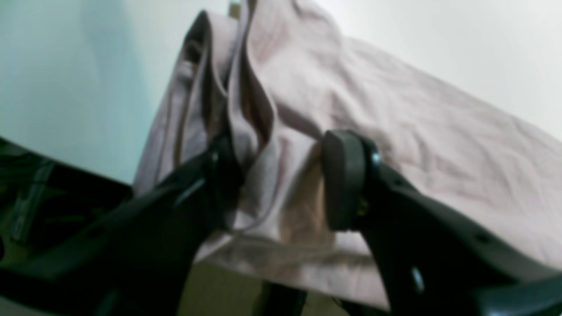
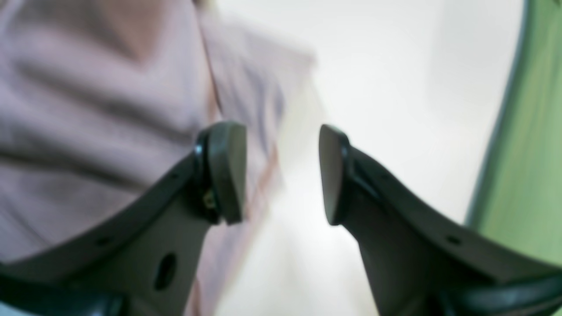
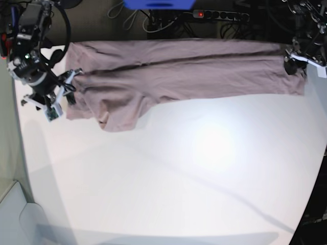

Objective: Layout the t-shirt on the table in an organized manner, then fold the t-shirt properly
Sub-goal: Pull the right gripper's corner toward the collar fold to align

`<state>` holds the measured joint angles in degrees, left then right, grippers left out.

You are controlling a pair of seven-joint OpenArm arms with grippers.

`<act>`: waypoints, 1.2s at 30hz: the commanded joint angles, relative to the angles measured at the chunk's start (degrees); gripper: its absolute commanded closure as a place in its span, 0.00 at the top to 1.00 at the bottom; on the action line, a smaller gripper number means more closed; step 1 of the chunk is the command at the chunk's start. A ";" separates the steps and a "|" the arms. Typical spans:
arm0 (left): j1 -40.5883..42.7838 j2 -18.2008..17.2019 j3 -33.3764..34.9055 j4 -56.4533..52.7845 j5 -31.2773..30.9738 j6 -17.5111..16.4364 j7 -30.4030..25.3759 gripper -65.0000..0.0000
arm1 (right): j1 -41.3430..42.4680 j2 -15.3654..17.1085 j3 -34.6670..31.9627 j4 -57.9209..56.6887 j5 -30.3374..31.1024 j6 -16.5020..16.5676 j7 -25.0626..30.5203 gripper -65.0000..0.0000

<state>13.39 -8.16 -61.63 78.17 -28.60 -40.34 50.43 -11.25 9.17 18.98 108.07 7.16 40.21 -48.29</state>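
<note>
Table (image 3: 168, 178): bare white across lower frame. Shirt (image 3: 184, 71): stretched along the top edge. Right gripper (image 3: 65, 87), upper left: jaws apart, nothing held. Left gripper (image 1: 281, 180), upper right: jaws parted around a fold. Power strip (image 3: 219, 15) behind.

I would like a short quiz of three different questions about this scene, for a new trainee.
1. True or false: the t-shirt lies crumpled in a heap at the middle of the table.
2. Multiple choice: in the right wrist view, what lies between the pads of the right end effector? A) a thick fold of cloth B) mostly bare table C) a cable
3. Fill in: in the left wrist view, the fingers of the left end effector stand on either side of a bunched ____ of the t-shirt.

Key: 1 false, it is stretched out long along the far edge; 2 B; 3 fold.
</note>
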 commanded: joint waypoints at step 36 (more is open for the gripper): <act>-0.51 -0.14 -0.13 0.20 2.09 0.34 4.99 0.47 | 18.15 -7.63 -11.20 -13.43 0.36 -0.21 -11.44 0.00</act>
<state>12.67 -8.08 -61.84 78.41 -28.60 -40.34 52.93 5.89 1.10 7.64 93.06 6.57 40.10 -60.88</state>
